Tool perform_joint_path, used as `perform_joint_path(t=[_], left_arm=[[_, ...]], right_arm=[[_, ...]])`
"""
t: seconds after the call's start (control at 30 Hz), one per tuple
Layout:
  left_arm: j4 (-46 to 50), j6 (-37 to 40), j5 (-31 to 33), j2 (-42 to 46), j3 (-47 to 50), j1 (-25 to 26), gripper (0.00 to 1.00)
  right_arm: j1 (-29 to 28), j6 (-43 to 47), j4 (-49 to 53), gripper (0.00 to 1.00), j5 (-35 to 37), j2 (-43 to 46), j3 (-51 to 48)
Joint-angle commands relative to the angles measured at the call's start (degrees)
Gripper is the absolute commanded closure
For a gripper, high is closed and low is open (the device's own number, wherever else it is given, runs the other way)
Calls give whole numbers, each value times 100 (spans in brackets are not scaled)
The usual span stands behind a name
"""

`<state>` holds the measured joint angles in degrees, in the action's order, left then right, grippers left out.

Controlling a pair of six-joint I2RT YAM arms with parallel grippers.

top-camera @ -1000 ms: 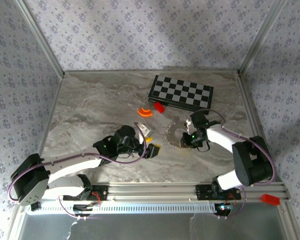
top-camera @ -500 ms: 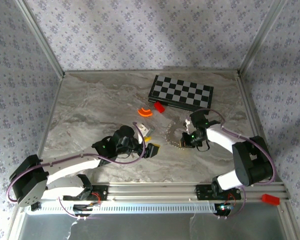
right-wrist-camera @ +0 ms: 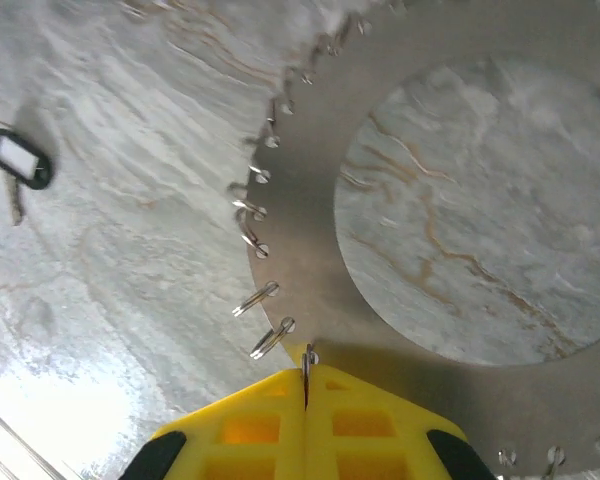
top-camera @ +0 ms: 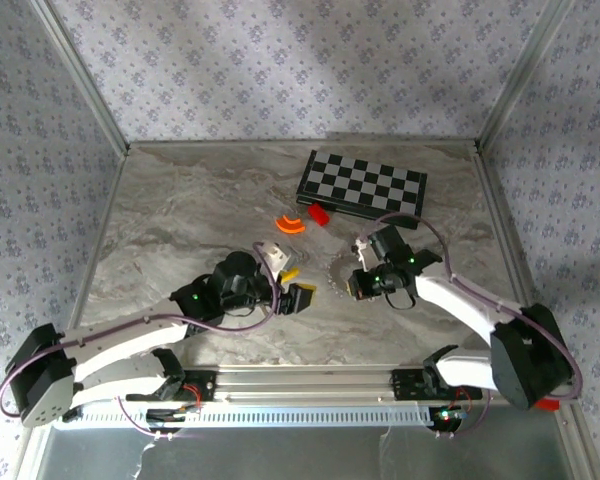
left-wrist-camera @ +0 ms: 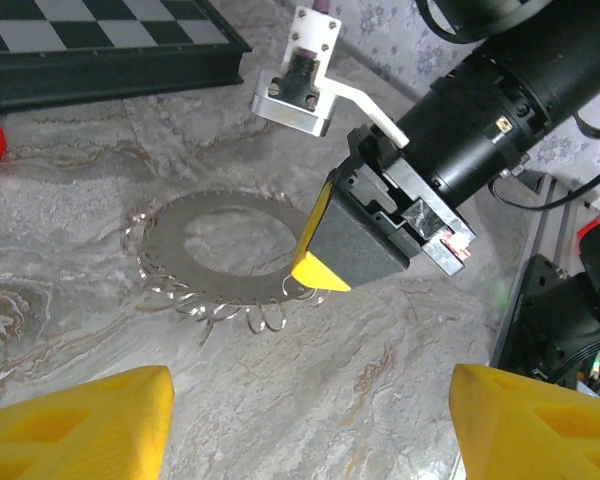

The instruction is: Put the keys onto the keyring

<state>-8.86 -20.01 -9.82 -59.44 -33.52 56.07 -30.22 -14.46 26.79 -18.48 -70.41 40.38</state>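
- Table (top-camera: pixel 180 200): marble top; the keyring (top-camera: pixel 338 272) is lifted off it by the right gripper.
- Chessboard (top-camera: pixel 362 186): closed, beyond the keyring, apart from it.
- Left gripper (top-camera: pixel 298 285): just left of the keyring and facing it. Its yellow fingers (left-wrist-camera: pixel 80 420) stand well apart with nothing between them.
- Right gripper (top-camera: pixel 358 285): at the keyring's right rim. Its fingers (right-wrist-camera: pixel 250 420) are pressed together, pinching one thin wire loop of the keyring in the seam.
- Keyring (right-wrist-camera: pixel 300 250): a flat metal disc with a wide central hole and small wire loops strung along its rim.
- Orange arc piece (top-camera: pixel 289 224) and red block (top-camera: pixel 319 214): beyond the keyring to its left, apart from it. Neither belongs to the task.
- Key (right-wrist-camera: pixel 15 165): tiny, with a dark oblong head and a short blade. It lies on bare table off the keyring's looped rim, well apart from it and untouched.
- Step in hand, by judgement: the keyring is being held up by one loop, and the key is not yet on it.
- Next move, by judgement: the free left gripper must lift the key and thread its head onto a loop. A small key lying flat is hard to pinch, and the alignment must be exact.
- Views compared: the right wrist view gives the key's place and the pinch seam. The left wrist view gives the right gripper (left-wrist-camera: pixel 315 272) from outside and the left fingers' spread. The top view gives the layout of both arms.
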Motion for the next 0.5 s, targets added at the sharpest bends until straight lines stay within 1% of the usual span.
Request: perform_joint_path(t=[0.0, 0.17, 0.3, 0.47], left_arm=[[127, -73, -96, 355, 54, 53, 28], [470, 128, -243, 867, -48, 53, 29], [742, 346, -558, 1232, -181, 48, 34], [725, 410, -1053, 1731, -225, 53, 39]], right_arm=[[-268, 292, -3, 100, 380, 503, 19], [-808, 565, -280, 100, 668, 1376, -107], [-1281, 806, -571, 100, 593, 2125, -204], [-1769, 1126, -868, 100, 483, 2849, -215]])
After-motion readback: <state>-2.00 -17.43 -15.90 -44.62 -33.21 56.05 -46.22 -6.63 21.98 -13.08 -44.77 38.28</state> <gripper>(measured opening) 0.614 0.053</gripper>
